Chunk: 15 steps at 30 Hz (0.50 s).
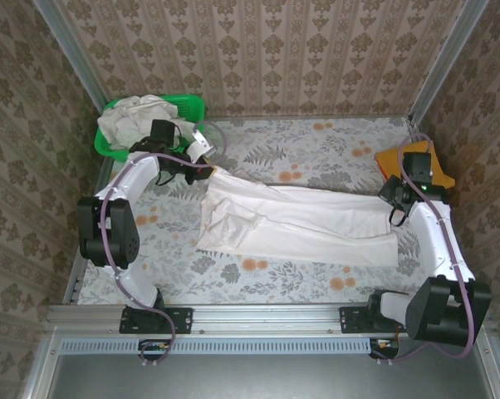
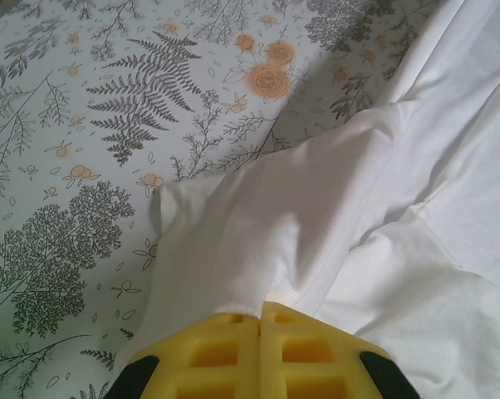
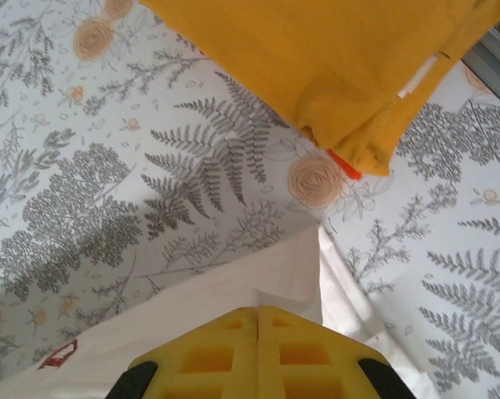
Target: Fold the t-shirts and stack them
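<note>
Yellow fingers of my left gripper (image 2: pixel 260 320) are clenched on a bunched corner of the off-white t-shirt (image 2: pixel 300 224), above the floral worktop (image 2: pixel 67 125). Right wrist: my right gripper (image 3: pixel 257 314) pinches that shirt's opposite edge; the orange t-shirt (image 3: pixel 316 58) lies just beyond. Top: the off-white t-shirt stretches between both grippers; more off-white shirts (image 1: pixel 138 116) fill the green basket (image 1: pixel 192 106).

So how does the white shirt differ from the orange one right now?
The white shirt is stretched long across the middle of the flowered table; the orange shirt sits compact, apparently folded, at the far right. The left gripper and right gripper each pinch an end of the white shirt; the orange shirt lies untouched. Both rest on that table.
</note>
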Motion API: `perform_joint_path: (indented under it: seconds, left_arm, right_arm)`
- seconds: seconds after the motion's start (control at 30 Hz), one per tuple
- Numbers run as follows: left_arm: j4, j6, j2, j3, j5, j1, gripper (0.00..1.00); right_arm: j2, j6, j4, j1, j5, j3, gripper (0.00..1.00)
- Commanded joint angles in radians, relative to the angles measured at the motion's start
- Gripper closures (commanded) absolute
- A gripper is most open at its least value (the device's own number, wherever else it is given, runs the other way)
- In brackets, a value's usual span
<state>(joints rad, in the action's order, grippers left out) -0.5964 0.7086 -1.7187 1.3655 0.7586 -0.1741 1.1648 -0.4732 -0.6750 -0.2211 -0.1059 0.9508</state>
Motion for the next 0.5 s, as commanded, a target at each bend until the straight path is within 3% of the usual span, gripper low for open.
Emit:
perform_joint_path:
  seconds: [0.0,0.47]
  left_arm:
    - [-0.006,0.028,0.051,-0.041,0.044,0.007,1.00]
    - [0.045,-0.034,0.215,-0.217,0.018,0.012,1.00]
  right_arm:
    - [-0.051,0.011,-0.059,-0.012,0.015,-0.027,1.00]
    - [-0.105,0.027,-0.099,-0.060,0.038,-0.083,1.00]
